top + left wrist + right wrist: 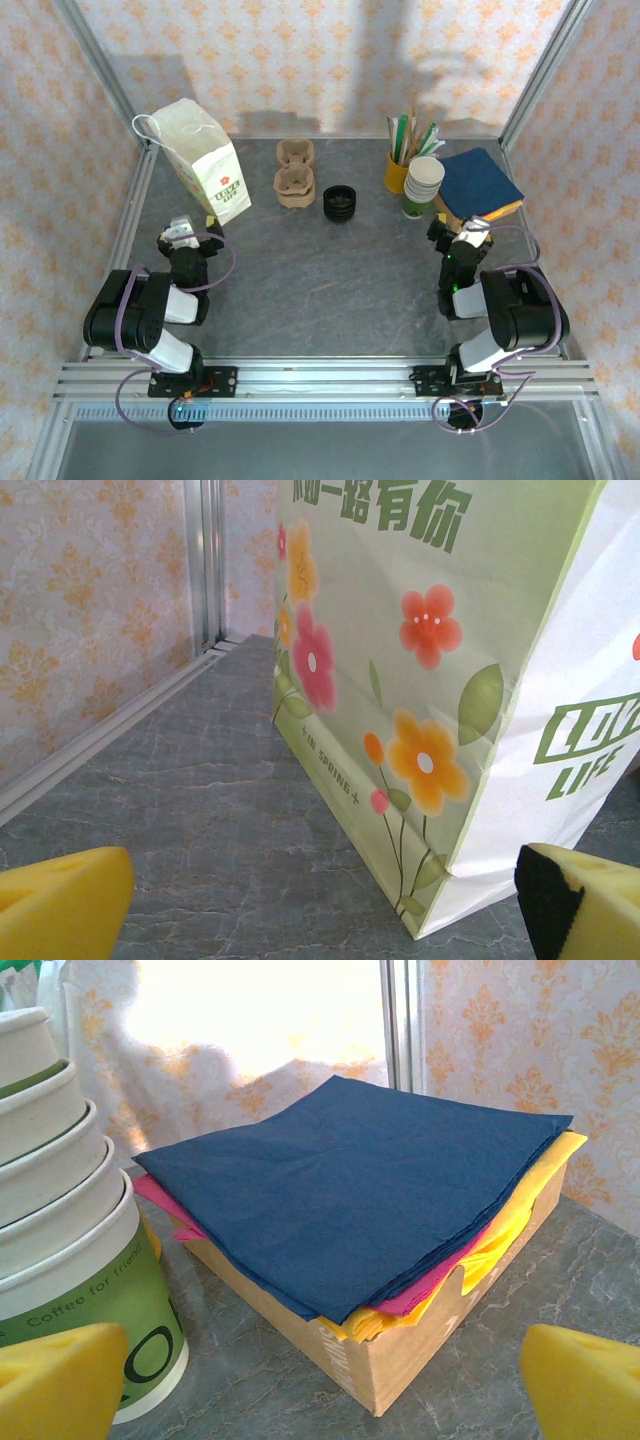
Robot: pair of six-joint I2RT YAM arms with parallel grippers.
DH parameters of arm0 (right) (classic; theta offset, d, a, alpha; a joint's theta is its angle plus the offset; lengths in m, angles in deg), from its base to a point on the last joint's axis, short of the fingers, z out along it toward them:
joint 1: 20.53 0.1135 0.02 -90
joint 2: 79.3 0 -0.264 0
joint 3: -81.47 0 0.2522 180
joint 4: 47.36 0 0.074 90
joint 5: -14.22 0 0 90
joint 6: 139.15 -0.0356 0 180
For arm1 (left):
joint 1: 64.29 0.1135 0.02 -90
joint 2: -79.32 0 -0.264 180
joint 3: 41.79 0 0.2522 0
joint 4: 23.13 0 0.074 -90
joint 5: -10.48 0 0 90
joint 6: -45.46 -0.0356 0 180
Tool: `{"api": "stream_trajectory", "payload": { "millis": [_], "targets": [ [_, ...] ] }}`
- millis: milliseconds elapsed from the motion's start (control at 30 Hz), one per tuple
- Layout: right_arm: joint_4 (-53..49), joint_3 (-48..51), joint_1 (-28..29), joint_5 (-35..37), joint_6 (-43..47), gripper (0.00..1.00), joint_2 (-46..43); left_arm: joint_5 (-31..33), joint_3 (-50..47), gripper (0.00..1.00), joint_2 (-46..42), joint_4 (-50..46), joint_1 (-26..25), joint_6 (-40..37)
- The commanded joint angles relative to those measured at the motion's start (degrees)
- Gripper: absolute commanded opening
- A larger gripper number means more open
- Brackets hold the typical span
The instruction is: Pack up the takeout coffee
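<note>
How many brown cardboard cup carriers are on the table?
2. The front cup carrier sits left of the black lids; the rear cup carrier lies just behind it. Either could be a stack hiding more.

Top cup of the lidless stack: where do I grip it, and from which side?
Pinch the top cup across its exposed rim band, coming from above. The cup stack stands upright, mouth up, with the yellow cup and napkin box crowding its sides, so that is likely the safest approach.
</note>
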Motion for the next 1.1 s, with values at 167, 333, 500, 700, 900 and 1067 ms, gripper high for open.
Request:
{"api": "stream_trajectory", "payload": {
  "millis": [167,333,500,700,900,1067],
  "targets": [
    [7.62,5.46,0.38,0.76,0.14,1.0,-5.4,1.82,-3.48,0.99,-10.6,-0.86,-0.79,-0.14],
    [-18.73,-1.38,0.34,7.3,-6.61,1.0,-18.73,4.4,-2.4,0.99,-24.4,-16.55,-1.43,5.76],
    [-51.74,-15.24,0.25,5.93,-18.52,1.0,-25.56,8.35,4.23,0.99,-38.17,-40.72,-4.41,14.59],
    [-82.32,-36.6,0.25,-7.56,-24.45,1.0,-23.2,2.68,18.04,0.99,-44.04,-68.72,-6.88,24.31],
    [-103.36,-57.54,0.24,-20.61,-21.71,0.95,-12.5,-9.62,28.27,0.99,-42.66,-83.04,-8.05,28.09],
    [-116.05,-73.08,0.34,-20.91,-19.91,0.88,-2.38,-13.91,35.41,0.99,-37.54,-90.25,-13.81,26.86]
  ]
}}
